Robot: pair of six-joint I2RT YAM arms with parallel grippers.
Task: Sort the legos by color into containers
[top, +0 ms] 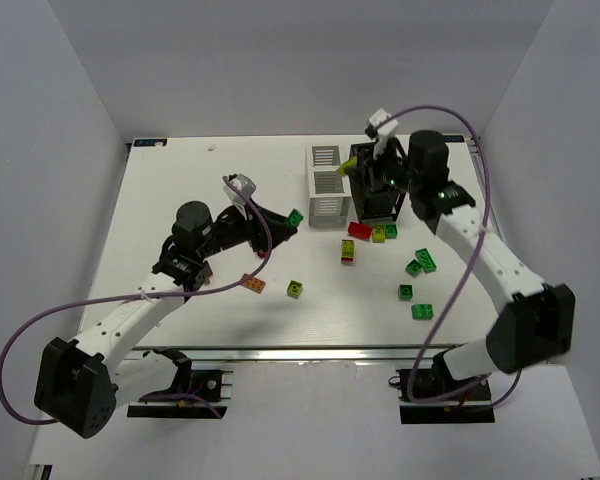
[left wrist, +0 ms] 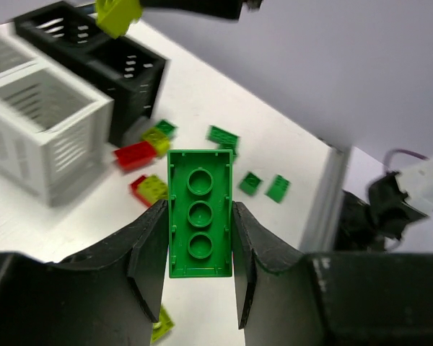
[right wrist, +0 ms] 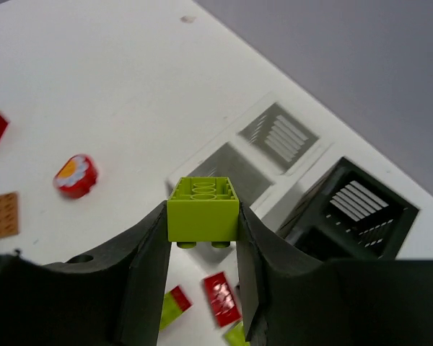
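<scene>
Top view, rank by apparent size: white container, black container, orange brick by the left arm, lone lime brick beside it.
1. Tie: white container and black container look about alike; the right arm hides part of the black one, so no ranking between them.
2. Then the orange brick.
3. Then the lime brick, slightly smaller.

2 containers are standing: 1 white box (top: 327, 185), 1 black box (top: 375, 200). About 13 legos (top: 422, 311) are showing: 6 green, 4 yellow-green, 2 red, 1 orange. The left tool (left wrist: 199, 216) is gripping 1 green lego (left wrist: 200, 173), the right tool (right wrist: 202, 216) 1 yellow-green lego (right wrist: 203, 198).
</scene>
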